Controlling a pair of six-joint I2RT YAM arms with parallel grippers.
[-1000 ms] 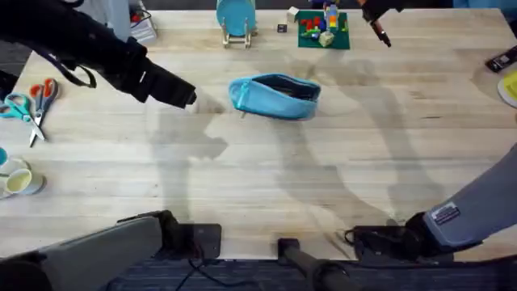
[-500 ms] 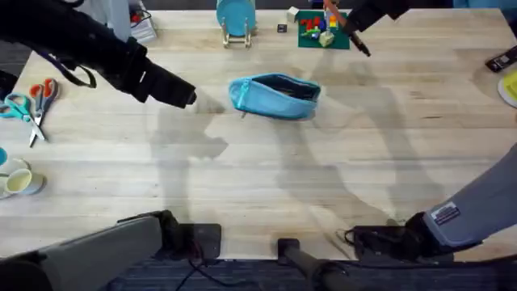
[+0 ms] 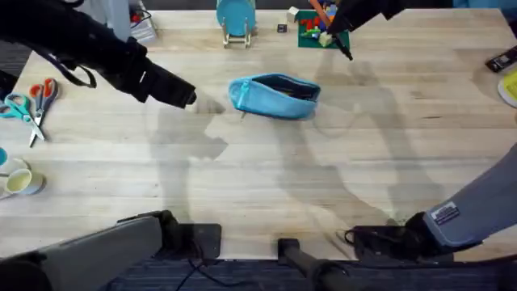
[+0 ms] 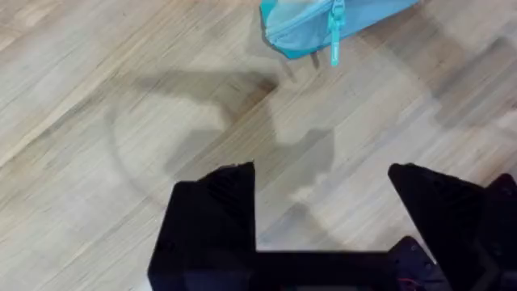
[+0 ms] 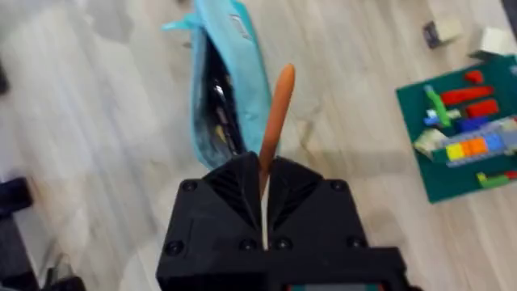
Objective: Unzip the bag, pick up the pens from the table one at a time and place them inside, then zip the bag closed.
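The light blue bag (image 3: 275, 97) lies unzipped at the middle back of the table (image 3: 266, 178), its dark inside showing. Its teal pull tab (image 4: 335, 31) hangs at the end facing my left gripper (image 3: 186, 95). That gripper hovers open and empty just left of the bag, with the black fingers (image 4: 214, 210) spread wide. Up at the back, right of the bag, my right gripper (image 3: 342, 40) is shut on an orange pen (image 5: 275, 113). The pen sticks out past the gripper (image 5: 262, 174) toward the back edge of the table.
Orange-handled and teal scissors (image 3: 36, 101) lie at the left edge, with a cup (image 3: 16, 182) below them. A teal disc on a wooden stand (image 3: 236, 20) and a green baseplate with bricks (image 3: 323, 32) sit along the back. A black object (image 3: 501, 58) lies at the right edge.
My right gripper has moved left along the back of the table with the pen, closer to the bag. The left arm and the bag have stayed put.
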